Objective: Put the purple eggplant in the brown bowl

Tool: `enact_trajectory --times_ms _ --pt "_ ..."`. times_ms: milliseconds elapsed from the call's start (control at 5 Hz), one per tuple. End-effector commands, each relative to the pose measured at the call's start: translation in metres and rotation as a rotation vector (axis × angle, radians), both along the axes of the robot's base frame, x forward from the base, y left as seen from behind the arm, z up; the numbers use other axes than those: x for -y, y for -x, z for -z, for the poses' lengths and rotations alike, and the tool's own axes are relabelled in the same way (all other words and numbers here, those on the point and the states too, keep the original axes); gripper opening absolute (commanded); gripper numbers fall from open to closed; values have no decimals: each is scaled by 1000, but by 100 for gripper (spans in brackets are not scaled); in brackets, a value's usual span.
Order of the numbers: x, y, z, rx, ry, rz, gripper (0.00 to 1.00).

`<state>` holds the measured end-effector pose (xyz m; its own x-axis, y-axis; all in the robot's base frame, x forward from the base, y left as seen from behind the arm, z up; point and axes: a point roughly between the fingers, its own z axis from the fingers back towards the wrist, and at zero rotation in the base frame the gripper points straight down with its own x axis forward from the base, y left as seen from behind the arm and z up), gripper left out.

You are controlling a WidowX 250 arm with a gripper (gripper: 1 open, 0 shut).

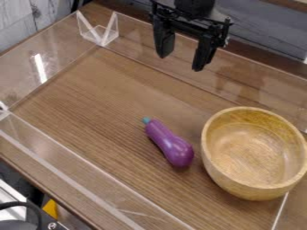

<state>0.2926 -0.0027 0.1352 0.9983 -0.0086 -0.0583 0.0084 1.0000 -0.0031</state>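
The purple eggplant (170, 144) lies on the wooden table near the middle, its stem cap pointing up-left and its bulbous end toward the front. Right beside it, to the right, sits the brown bowl (256, 151), round, light tan and with nothing inside. My gripper (184, 49) hangs at the back of the scene, pointing down, well above and behind the eggplant. Its two black fingers stand apart with nothing between them.
Clear plastic walls (48, 67) fence the wooden table (96, 117) on the left, back and front. A clear folded plastic piece (99, 30) stands at the back left. The table's front edge runs along the lower left.
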Motion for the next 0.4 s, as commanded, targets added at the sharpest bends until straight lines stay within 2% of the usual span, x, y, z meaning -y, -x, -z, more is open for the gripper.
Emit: enact_trajectory --times_ms 0,200 --pt "1 4 7 -19 6 -20 100" --pt "2 23 11 -12 36 -136 100"
